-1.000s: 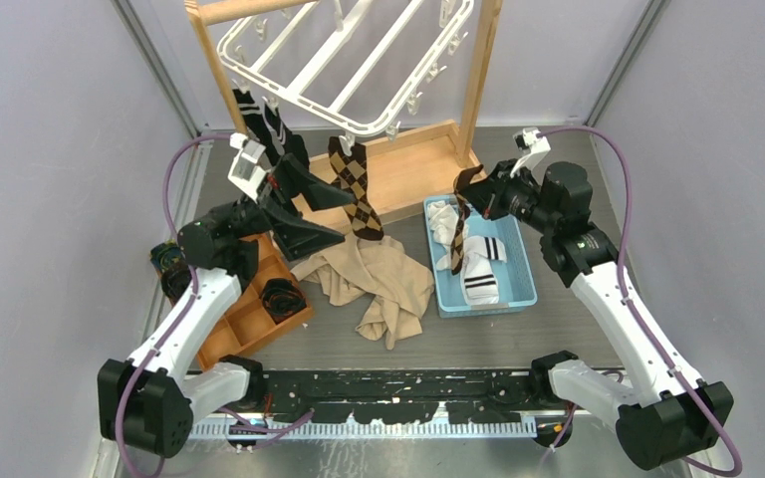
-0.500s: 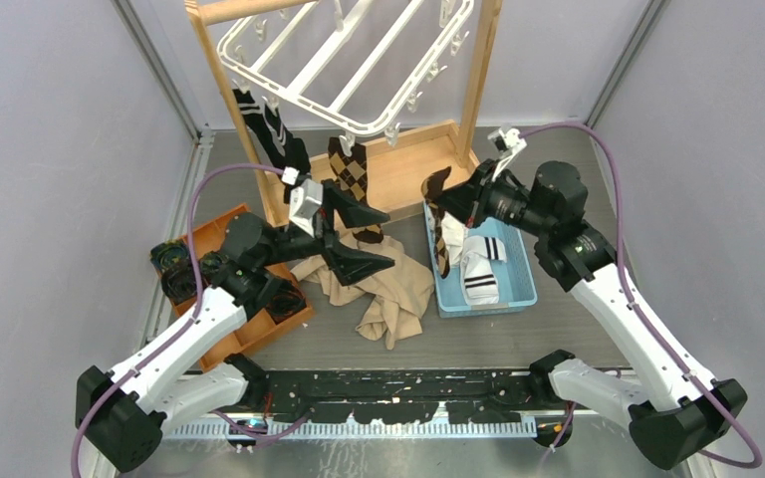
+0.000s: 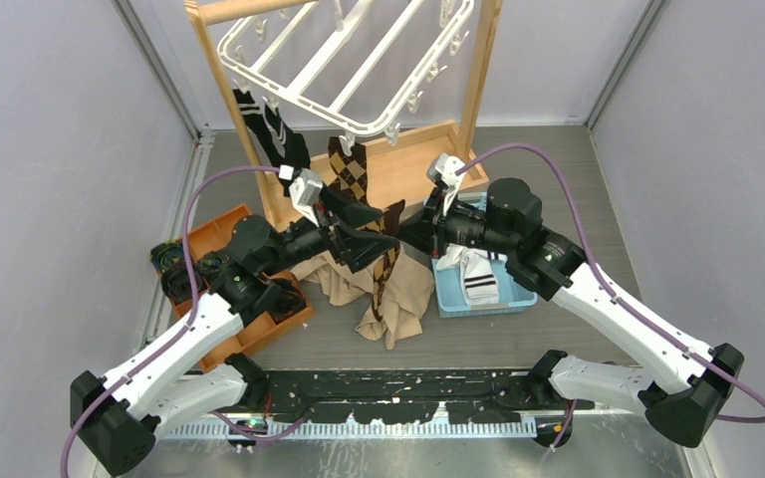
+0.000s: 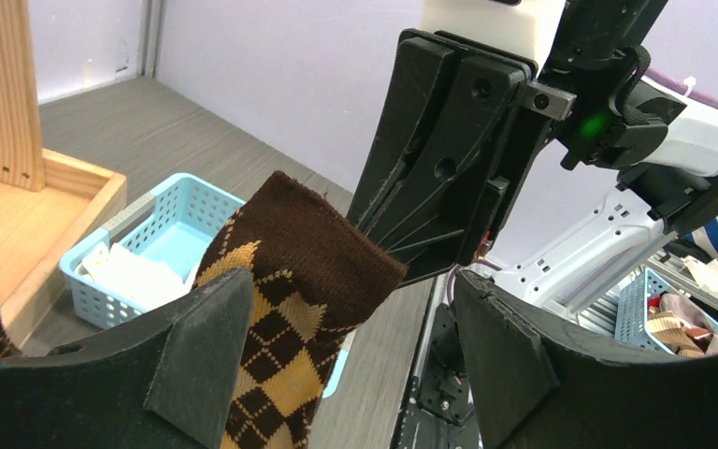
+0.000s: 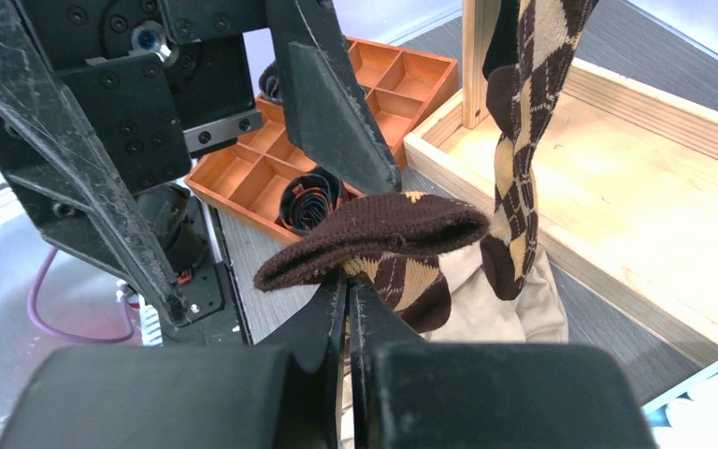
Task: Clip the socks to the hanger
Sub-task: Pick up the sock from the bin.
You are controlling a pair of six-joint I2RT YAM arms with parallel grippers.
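My right gripper [image 3: 405,235] [image 5: 348,281] is shut on a brown argyle sock [image 3: 382,267] [image 5: 385,227], pinched just under its cuff; the rest hangs over the beige cloth. My left gripper [image 3: 372,230] [image 4: 351,309] is open, its jaws on either side of that sock's cuff [image 4: 285,271], the left pad close to the fabric. The white hanger [image 3: 339,70] hangs from the wooden stand. Two black striped socks [image 3: 269,129] and another argyle sock [image 3: 351,171] [image 5: 522,103] hang clipped to its front rim.
A blue basket [image 3: 521,291] [image 4: 164,220] with white banded socks [image 3: 479,275] sits under the right arm. A beige cloth [image 3: 403,297] lies in the middle. An orange compartment tray [image 3: 227,321] [image 5: 360,89] is at left. The wooden stand's base [image 3: 413,177] [image 5: 636,178] lies behind.
My right gripper carried the argyle sock left from over the blue basket to the middle. My left gripper swung right and down from the hanger to meet it, jaws now around the cuff.
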